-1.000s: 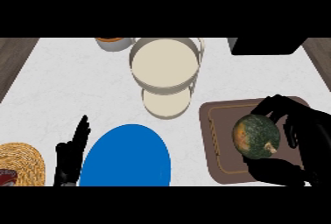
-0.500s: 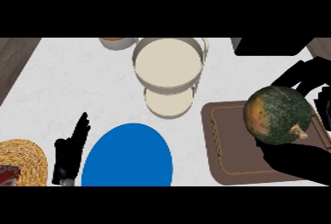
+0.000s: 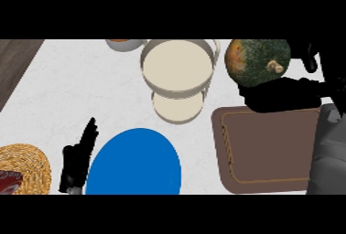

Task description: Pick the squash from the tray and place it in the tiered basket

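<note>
Nearest you, at the lower left, your left hand [image 3: 76,161] stands at rest on the counter [image 3: 88,87], fingers straight and pointing up the view, holding nothing. It sits between a woven straw mat [image 3: 24,167] at the left edge and a blue plate [image 3: 133,163], just beside the plate's left rim.

At the lower right lies the brown tray [image 3: 270,148], its inner surface bare. The grey forearm of your right arm [image 3: 327,146] runs up along the tray's right side.

Beyond the tray's far edge, your right hand [image 3: 287,93] shows as a dark mass directly under the squash [image 3: 256,61]. Its fingers are curled round the squash from below and from the right side. The squash is dark green with an orange patch on its left flank and a pale stem stub facing you; it is clear of the tray and held up near the far right of the view.

To the squash's left, a narrow gap away in the view, stands the tiered basket [image 3: 179,68]: a larger round cream tier over a smaller one nearer you. At the far edge a small bowl [image 3: 125,43] is partly cut off.
</note>
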Controlling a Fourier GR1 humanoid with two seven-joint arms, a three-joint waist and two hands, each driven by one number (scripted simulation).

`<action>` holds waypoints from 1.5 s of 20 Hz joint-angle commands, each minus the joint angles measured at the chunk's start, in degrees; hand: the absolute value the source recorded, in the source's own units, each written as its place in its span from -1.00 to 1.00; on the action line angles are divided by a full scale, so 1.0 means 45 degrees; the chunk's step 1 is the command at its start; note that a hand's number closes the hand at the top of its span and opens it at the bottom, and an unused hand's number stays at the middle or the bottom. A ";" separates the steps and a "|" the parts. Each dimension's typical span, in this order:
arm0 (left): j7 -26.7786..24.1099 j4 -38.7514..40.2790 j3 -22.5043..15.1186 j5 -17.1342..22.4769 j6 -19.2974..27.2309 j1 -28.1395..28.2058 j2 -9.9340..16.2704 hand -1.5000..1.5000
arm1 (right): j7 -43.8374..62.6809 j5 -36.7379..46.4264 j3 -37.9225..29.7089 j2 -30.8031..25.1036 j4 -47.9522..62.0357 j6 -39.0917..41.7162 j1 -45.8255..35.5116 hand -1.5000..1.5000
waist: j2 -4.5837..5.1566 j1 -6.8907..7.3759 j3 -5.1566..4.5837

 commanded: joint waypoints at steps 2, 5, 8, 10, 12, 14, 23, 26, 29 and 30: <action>0.0087 -0.0704 -0.0473 -0.0374 0.0340 0.0584 -0.0438 0.00 | -0.0041 0.0472 -0.0323 0.0369 0.2835 -0.0847 -0.1305 1.00 | 0.0014 0.0095 0.0007; -0.0377 0.0936 0.0345 -0.0115 0.0043 -0.0579 -0.0200 0.00 | -0.1445 0.0671 0.0022 0.0717 0.4204 -0.1801 -0.1186 1.00 | 0.0036 0.0010 0.0004; -0.0287 0.1216 0.0479 -0.0061 -0.0134 -0.1072 -0.0170 0.00 | -0.2357 0.0885 0.0303 0.0400 0.4993 -0.1828 -0.0822 1.00 | 0.0037 -0.0047 0.0006; -0.0320 -0.0161 -0.0151 -0.0448 0.0095 0.0588 -0.0251 0.00 | -0.2230 0.1376 0.0689 0.1023 0.6165 -0.2506 -0.1392 1.00 | 0.0027 0.0105 0.0008; 0.0613 -0.0649 -0.0021 -0.0254 -0.0063 0.0113 -0.0145 0.00 | -0.2620 0.1690 0.0783 0.1292 0.7001 -0.3302 -0.1238 1.00 | 0.0032 0.0072 0.0010; -0.0929 0.0368 0.0187 -0.0190 -0.0289 0.0346 -0.0188 0.00 | -0.2986 0.1943 0.0693 0.1154 0.7757 -0.3704 -0.1155 1.00 | 0.0038 0.0040 0.0005; -0.0056 0.0151 -0.0103 -0.0685 0.0388 -0.0204 -0.0868 0.00 | -0.3522 0.1063 0.0066 0.1629 1.0909 -0.6379 -0.1951 1.00 | 0.0052 0.0068 0.0010; 0.0014 -0.0001 0.0126 -0.0290 -0.0322 -0.0195 -0.0334 0.00 | -0.3352 -0.1324 -0.0155 0.1633 1.1267 -0.7545 -0.1868 -1.00 | 0.0088 0.0314 0.0014; -0.0193 -0.0093 0.0242 -0.0148 -0.0598 0.0108 -0.0111 0.00 | -0.4807 -0.2366 -0.0489 0.1633 1.1946 -0.8639 -0.1303 -1.00 | 0.0112 0.0336 0.0018; -0.0218 0.0268 0.0066 -0.0350 -0.0334 -0.0119 -0.0454 0.00 | -0.4842 -0.2927 -0.0256 0.1631 1.1664 -0.9034 -0.1194 -1.00 | 0.0099 0.0278 0.0017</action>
